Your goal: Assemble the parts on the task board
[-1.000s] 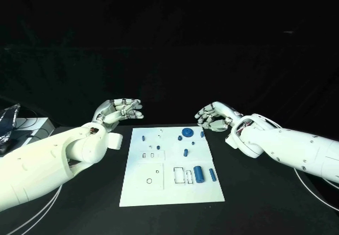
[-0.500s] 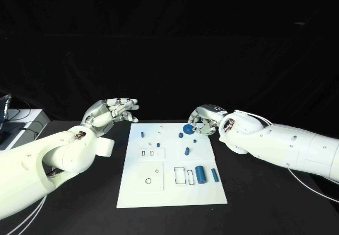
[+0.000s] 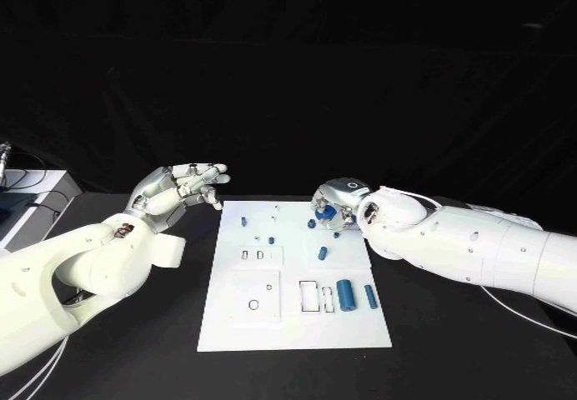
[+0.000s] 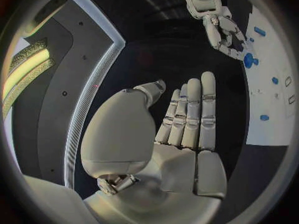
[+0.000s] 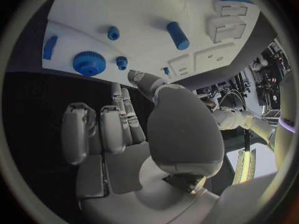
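The white task board [image 3: 288, 325] lies in the middle of the black table. A blue gear [image 3: 323, 215] sits at its far right corner, also clear in the right wrist view [image 5: 89, 63]. My right hand [image 3: 337, 203] hovers right at the gear, fingers apart, holding nothing [image 5: 143, 129]. Its fingertips [image 4: 231, 40] reach almost to the gear [image 4: 248, 60]. A large blue cylinder [image 3: 345, 294] and a thinner one [image 3: 370, 297] lie near the board's right edge. A short peg [image 3: 323, 253] lies mid-board. My left hand [image 3: 180, 188] is raised left of the far left corner, fingers straight and empty [image 4: 187, 129].
Small blue pegs [image 3: 243, 222] [image 3: 272, 240] dot the far half of the board. Rectangular recesses [image 3: 309, 296] and a pair of small slots [image 3: 253, 254] are cut into it. Cables and equipment [image 3: 18, 196] sit at the table's far left edge.
My right hand has come down to the blue gear at the far right corner. The left hand stays raised and empty.
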### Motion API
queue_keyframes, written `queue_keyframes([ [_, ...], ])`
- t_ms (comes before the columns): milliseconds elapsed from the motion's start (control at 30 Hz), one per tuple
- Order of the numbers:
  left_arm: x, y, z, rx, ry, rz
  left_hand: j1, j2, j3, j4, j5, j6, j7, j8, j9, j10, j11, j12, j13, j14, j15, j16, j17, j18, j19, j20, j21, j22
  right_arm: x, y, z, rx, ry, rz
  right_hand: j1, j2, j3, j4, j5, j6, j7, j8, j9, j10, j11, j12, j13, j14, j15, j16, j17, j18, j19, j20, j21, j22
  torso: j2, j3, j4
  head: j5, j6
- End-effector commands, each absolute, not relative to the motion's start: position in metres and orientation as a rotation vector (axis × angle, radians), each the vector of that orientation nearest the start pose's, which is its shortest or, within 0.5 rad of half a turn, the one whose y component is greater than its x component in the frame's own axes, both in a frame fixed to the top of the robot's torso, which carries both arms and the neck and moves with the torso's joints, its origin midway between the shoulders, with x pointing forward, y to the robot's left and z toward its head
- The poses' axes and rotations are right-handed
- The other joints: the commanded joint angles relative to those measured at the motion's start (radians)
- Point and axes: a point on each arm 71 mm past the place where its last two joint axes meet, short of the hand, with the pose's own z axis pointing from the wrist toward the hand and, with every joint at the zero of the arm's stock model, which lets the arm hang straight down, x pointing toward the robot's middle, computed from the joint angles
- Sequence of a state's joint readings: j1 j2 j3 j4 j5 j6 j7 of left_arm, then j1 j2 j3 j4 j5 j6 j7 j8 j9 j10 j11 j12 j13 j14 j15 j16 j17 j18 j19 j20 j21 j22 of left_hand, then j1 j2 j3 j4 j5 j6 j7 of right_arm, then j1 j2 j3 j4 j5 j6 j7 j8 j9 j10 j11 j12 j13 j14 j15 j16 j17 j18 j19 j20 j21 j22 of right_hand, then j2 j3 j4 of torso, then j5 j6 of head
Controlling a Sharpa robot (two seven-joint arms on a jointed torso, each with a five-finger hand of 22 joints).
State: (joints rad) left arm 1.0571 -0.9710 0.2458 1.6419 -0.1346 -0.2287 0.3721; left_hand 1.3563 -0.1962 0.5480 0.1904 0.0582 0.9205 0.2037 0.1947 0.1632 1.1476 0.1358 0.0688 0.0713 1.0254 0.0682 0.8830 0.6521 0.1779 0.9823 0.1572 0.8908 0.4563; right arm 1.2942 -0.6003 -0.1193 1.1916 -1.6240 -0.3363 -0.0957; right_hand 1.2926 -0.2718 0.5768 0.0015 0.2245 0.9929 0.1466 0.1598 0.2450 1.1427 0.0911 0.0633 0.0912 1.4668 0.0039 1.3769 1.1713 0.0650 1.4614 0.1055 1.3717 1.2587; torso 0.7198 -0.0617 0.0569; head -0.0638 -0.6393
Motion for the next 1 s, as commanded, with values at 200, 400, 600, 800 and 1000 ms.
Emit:
queue_keyframes([
  [200, 0.4752, 0.2394, -0.1255, -0.987, 1.305, -1.694, -0.012, -0.001, 0.01, -0.003, -0.003, 0.001, 0.005, -0.008, 0.002, -0.01, 0.004, -0.004, 0.002, -0.007, 0.0, 0.024, -0.001, 0.005, -0.007, 0.003, 0.053, 0.031, 0.5529, -0.1708, -0.1791, -0.396, 1.59, 0.363, 0.001, 0.004, -0.005, 0.001, 0.004, -0.004, -0.003, -0.002, 0.005, -0.016, 0.0, -0.003, 0.001, 0.035, 0.0, 0.005, -0.001, 0.0, 0.005, -0.004, -0.012, -0.017, 0.021, -0.0107, 0.0112, -0.008, 0.0],
  [400, 0.4759, 0.2421, -0.1258, -0.988, 1.304, -1.684, -0.013, -0.002, 0.011, -0.004, -0.003, 0.0, 0.005, -0.009, 0.001, -0.013, 0.005, -0.005, 0.002, -0.009, 0.001, 0.027, -0.002, 0.005, -0.011, 0.004, 0.063, 0.037, 0.5529, -0.1708, -0.178, -0.399, 1.587, 0.357, 0.001, 0.006, -0.006, 0.002, 0.003, -0.001, -0.002, 0.0, 0.007, -0.019, 0.0, -0.002, 0.001, 0.035, 0.0, 0.006, -0.002, 0.0, 0.004, -0.004, -0.014, -0.02, 0.024, -0.0115, 0.0125, -0.009, 0.0],
  [600, 0.4762, 0.2432, -0.126, -0.988, 1.305, -1.68, -0.013, -0.002, 0.011, -0.004, -0.003, 0.0, 0.005, -0.009, 0.001, -0.013, 0.005, -0.005, 0.002, -0.009, 0.001, 0.027, -0.002, 0.005, -0.011, 0.004, 0.063, 0.037, 0.554, -0.168, -0.1777, -0.404, 1.588, 0.355, 0.002, 0.01, -0.006, 0.004, 0.004, 0.001, 0.0, 0.001, 0.009, -0.017, 0.0, 0.0, 0.002, 0.035, 0.0, 0.008, -0.001, 0.0, 0.005, -0.004, -0.012, -0.017, 0.033, -0.014, 0.012, -0.007, 0.009],
  [800, 0.4764, 0.2424, -0.1261, -0.986, 1.307, -1.681, -0.013, -0.002, 0.011, -0.005, -0.003, -0.001, 0.006, -0.01, 0.001, -0.015, 0.005, -0.005, 0.001, -0.011, 0.001, 0.028, -0.003, 0.005, -0.013, 0.004, 0.068, 0.04, 0.5572, -0.1662, -0.1785, -0.4, 1.593, 0.342, 0.002, 0.016, -0.003, 0.006, 0.004, 0.004, 0.001, 0.003, 0.012, -0.012, 0.0, 0.002, 0.004, 0.035, 0.0, 0.01, 0.0, -0.001, 0.005, -0.004, -0.01, -0.014, 0.039, -0.0152, 0.0126, -0.009, 0.015],
  [1000, 0.4765, 0.2427, -0.1261, -0.983, 1.308, -1.679, -0.013, -0.002, 0.011, -0.005, -0.003, -0.001, 0.006, -0.01, 0.001, -0.015, 0.005, -0.005, 0.001, -0.011, 0.001, 0.028, -0.003, 0.005, -0.013, 0.004, 0.068, 0.04, 0.5604, -0.1659, -0.1792, -0.395, 1.599, 0.328, 0.001, 0.019, -0.002, 0.009, 0.004, 0.007, 0.002, 0.005, 0.015, -0.007, 0.0, 0.003, 0.005, 0.035, 0.0, 0.012, 0.0, -0.001, 0.006, -0.004, -0.01, -0.013, 0.045, -0.0184, 0.0127, -0.008, 0.02],
])
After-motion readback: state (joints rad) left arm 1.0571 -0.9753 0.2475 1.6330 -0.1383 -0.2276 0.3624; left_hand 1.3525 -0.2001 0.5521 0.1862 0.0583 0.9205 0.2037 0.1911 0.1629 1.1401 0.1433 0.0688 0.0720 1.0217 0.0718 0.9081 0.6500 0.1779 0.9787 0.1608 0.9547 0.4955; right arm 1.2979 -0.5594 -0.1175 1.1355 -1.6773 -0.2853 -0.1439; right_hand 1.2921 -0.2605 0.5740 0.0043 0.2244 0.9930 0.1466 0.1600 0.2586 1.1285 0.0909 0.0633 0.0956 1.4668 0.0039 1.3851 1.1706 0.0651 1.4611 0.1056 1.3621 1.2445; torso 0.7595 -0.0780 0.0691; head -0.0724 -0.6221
